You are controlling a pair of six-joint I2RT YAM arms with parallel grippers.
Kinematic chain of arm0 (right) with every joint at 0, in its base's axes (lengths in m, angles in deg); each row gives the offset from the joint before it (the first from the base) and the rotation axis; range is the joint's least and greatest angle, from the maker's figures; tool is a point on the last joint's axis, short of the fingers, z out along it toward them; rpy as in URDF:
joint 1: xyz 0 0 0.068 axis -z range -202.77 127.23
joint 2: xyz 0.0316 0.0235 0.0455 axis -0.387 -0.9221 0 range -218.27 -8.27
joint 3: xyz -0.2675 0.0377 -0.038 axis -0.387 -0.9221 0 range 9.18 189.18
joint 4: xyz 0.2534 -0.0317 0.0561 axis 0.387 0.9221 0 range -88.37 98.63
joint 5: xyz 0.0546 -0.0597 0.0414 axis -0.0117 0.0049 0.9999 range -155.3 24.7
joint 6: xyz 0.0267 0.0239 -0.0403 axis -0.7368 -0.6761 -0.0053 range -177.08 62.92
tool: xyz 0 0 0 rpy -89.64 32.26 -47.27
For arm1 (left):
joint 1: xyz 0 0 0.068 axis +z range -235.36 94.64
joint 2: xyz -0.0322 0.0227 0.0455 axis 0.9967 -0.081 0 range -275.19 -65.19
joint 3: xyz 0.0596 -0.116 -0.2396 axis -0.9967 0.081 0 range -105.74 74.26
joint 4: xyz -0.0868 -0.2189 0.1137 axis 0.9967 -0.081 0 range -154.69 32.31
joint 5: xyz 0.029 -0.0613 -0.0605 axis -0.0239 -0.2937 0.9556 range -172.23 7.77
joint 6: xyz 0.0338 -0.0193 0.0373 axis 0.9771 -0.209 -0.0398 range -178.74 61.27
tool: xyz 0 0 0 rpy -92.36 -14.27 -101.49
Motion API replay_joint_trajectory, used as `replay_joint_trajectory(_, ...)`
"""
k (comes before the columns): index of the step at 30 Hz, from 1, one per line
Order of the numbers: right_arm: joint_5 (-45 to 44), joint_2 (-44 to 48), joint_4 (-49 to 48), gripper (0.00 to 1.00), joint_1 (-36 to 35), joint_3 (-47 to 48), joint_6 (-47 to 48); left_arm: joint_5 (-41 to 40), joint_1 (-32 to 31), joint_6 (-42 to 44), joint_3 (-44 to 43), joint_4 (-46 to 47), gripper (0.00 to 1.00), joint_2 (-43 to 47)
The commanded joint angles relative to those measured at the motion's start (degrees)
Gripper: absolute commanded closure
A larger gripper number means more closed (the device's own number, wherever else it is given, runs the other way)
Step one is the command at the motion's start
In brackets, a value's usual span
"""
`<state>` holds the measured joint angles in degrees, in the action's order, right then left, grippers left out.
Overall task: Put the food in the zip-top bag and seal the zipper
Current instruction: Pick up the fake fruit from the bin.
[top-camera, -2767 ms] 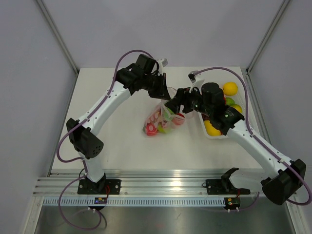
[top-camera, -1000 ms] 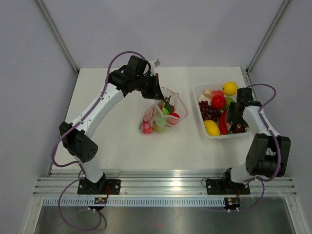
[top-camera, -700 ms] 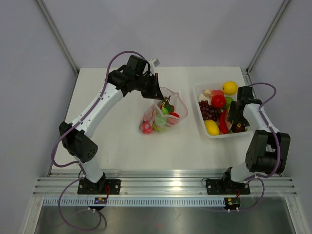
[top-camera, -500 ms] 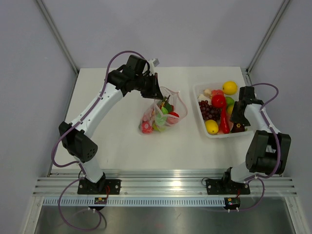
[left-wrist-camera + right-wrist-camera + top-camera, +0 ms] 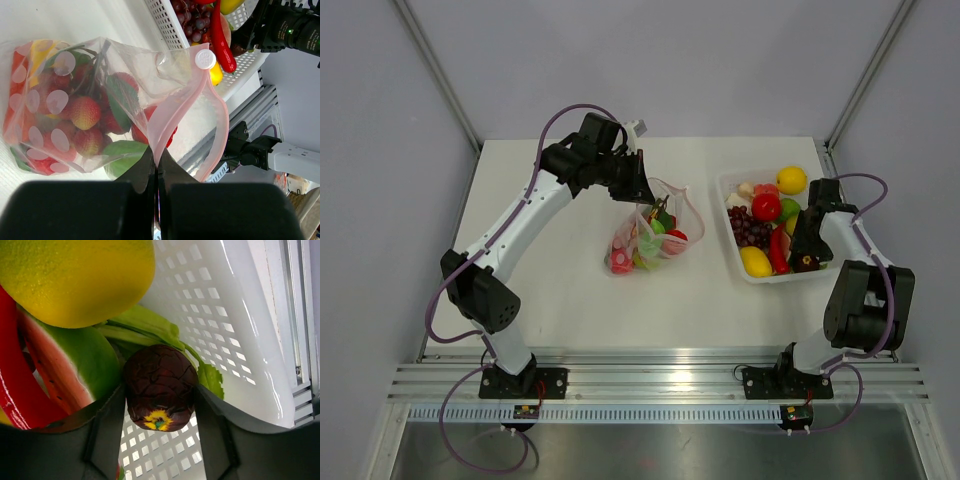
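Observation:
The clear zip-top bag [image 5: 655,238] lies mid-table with several red, green and yellow toy foods inside. My left gripper [image 5: 642,192] is shut on its pink zipper strip [image 5: 171,117] and holds the mouth up and open; the white slider [image 5: 205,58] sits at the strip's far end. In the left wrist view the left gripper [image 5: 157,165] pinches the strip. My right gripper [image 5: 807,255] is down in the tray's right side. In the right wrist view the right gripper [image 5: 160,407] has a finger touching each side of a dark purple fruit [image 5: 160,385] beside green leaves [image 5: 150,327].
The white perforated tray [image 5: 724,186] at the right holds a lemon [image 5: 791,180], a red tomato [image 5: 767,207], dark grapes [image 5: 748,228], a red chili [image 5: 779,250] and a yellow fruit [image 5: 754,262]. The tray wall [image 5: 240,330] is close on the right of my right gripper.
My right arm left the bag's mouth and went to the tray, then settled around the dark purple fruit. My left gripper has kept hold of the bag.

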<state>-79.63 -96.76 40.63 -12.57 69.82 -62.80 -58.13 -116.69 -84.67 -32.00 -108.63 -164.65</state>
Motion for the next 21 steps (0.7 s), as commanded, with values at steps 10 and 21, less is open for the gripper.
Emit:
replay_joint_trajectory(10, 2.3, 10.9, 2.9, 0.66, 0.1, 3.4, -1.8, 1.7, 0.4, 0.2, -0.2, 2.7, 1.00, 3.2)
replay_joint_trajectory(21, 12.2, 22.3, 6.7, 0.71, 0.1, 10.1, -1.4, 2.2, -4.2, -4.4, -7.6, 4.2, 1.00, -4.2)
